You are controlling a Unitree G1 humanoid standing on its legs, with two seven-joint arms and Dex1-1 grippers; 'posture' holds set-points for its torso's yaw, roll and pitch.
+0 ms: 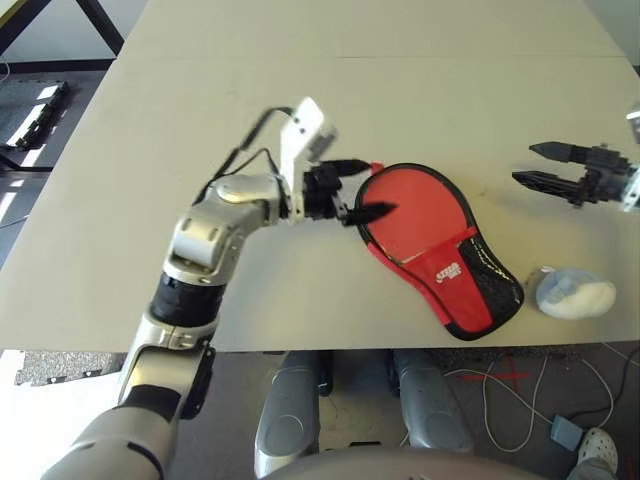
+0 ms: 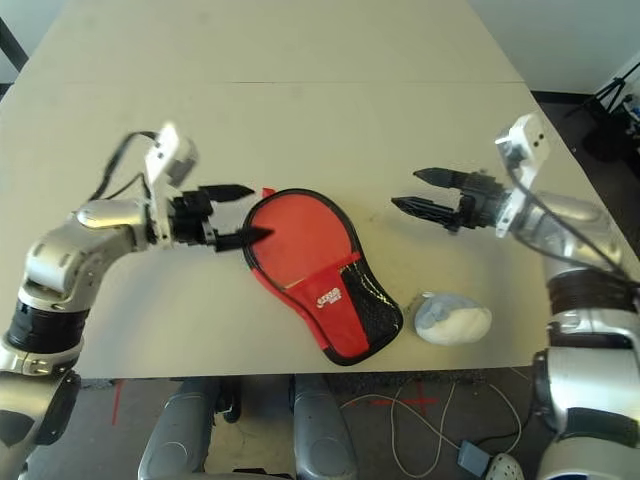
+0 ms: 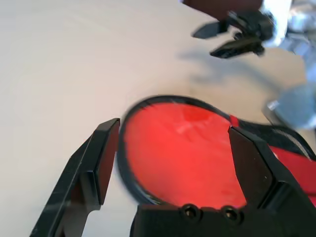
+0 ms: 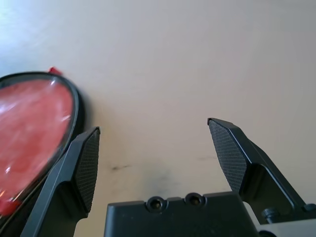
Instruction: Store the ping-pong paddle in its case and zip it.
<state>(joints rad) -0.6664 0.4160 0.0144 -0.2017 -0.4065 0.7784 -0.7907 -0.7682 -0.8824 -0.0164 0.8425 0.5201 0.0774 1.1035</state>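
Fingers are standing spread wide on both grippers, and neither is pinching anything. The left gripper (image 2: 232, 214) is hovering at the round end of the case (image 2: 310, 270), one fingertip reaching over the black zipper edging, the other lying just off the rim above the table (image 2: 300, 100). The right gripper (image 2: 425, 192) is hanging well apart from the case, on its other side, pointing toward it over bare tabletop. The case is lying flat near the table's front edge, its narrow mesh-pocket end pointing at the white fluffy wad (image 2: 453, 318), which is sitting just beside that end. The ping-pong paddle itself is not showing; by my reading it is already lying inside, since the case looks filled out and closed around the rim. So the zipping is probably done. The small red tab (image 4: 53, 70) at the round end may be the zipper pull; the next move is calling for both grippers to move away from the case, leaving it lying closed where it is.
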